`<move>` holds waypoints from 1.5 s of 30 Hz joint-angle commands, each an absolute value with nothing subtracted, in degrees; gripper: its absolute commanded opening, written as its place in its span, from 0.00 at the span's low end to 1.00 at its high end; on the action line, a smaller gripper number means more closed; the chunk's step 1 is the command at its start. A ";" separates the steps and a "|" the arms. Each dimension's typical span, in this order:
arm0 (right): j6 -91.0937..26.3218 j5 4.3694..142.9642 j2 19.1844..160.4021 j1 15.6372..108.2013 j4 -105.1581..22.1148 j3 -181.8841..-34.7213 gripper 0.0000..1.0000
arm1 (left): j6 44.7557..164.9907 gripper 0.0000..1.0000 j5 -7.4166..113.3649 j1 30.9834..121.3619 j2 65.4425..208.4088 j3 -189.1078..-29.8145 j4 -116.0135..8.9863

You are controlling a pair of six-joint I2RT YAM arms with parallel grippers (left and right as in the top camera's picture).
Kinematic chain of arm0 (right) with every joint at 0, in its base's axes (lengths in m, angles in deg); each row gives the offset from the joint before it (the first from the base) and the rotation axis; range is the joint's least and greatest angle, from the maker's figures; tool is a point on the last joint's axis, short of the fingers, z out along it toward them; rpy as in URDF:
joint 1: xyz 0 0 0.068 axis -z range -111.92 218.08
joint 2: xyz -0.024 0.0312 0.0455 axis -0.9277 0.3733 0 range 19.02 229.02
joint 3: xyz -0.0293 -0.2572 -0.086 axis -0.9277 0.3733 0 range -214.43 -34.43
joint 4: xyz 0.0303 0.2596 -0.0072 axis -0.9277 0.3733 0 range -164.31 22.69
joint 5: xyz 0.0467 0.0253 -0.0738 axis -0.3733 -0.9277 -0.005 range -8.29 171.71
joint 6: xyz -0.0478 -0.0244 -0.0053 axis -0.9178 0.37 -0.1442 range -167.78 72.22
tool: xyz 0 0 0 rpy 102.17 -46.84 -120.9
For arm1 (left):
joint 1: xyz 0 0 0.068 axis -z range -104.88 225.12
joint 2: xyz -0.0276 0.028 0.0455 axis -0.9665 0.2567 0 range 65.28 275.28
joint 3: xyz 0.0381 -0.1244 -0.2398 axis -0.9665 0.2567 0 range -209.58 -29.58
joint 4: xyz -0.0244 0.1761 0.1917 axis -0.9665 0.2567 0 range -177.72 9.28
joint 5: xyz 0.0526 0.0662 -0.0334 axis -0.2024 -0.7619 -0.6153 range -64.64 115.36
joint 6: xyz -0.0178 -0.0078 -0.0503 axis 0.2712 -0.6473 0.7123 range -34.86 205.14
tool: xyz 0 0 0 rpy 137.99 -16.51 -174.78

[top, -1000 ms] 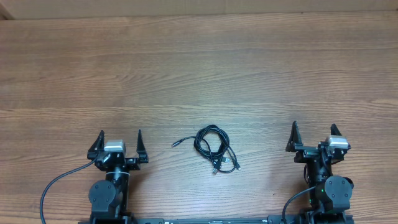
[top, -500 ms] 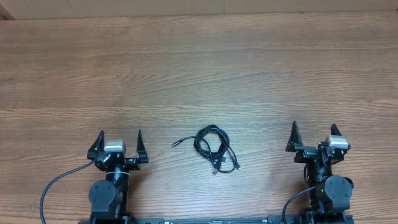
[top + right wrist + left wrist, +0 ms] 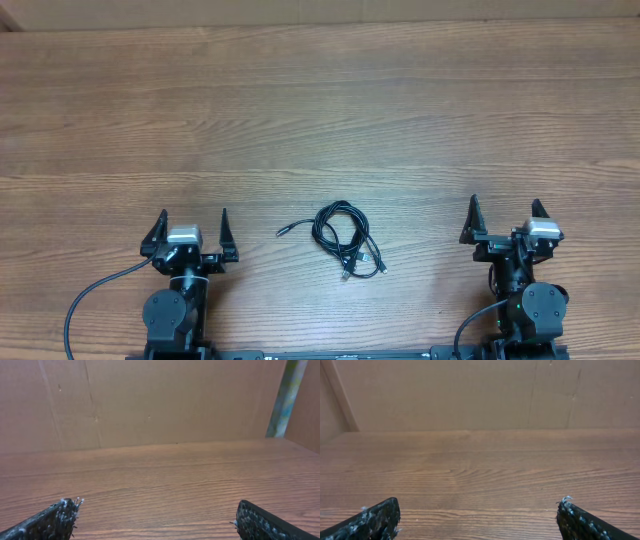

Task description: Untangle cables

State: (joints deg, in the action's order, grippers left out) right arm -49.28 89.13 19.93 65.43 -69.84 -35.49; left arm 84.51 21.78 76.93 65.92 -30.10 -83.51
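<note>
**Cable bundle lies between your two open pincers**

You have one tangle of cables [image 3: 345, 238] lying on the bench [image 3: 320, 100], near its front edge and roughly midway between the arms. It sits to the right of the left pincer [image 3: 193, 216] and to the left of the right pincer [image 3: 506, 212], somewhat nearer the left one and touching neither. The black cords are coiled into a loose loop. One silver-tipped end [image 3: 282, 232] trails out toward the left pincer, and three more plug ends poke out at the side nearest the arm bases. You cannot count the separate cords from overhead.

You have two pincers, and both are spread wide with nothing in them. In each wrist view the left pincer [image 3: 479, 510] and the right pincer [image 3: 157, 510] show only fingertips at the lower corners with bare bench between. The cables lie outside both wrist views.
</note>
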 commanded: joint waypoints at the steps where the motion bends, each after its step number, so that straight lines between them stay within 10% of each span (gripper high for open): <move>1: -49.78 88.69 19.84 65.19 -70.17 -34.87 1.00 | 84.78 1.00 27.01 76.64 65.53 -29.86 -84.91; 34: -49.76 88.69 19.84 65.19 -70.17 -34.87 1.00 | 89.45 1.00 54.11 76.86 100.09 -73.13 -57.28; 45: -49.78 88.69 19.84 65.19 -70.17 -34.87 1.00 | 88.75 1.00 46.13 97.65 120.72 -87.52 -46.88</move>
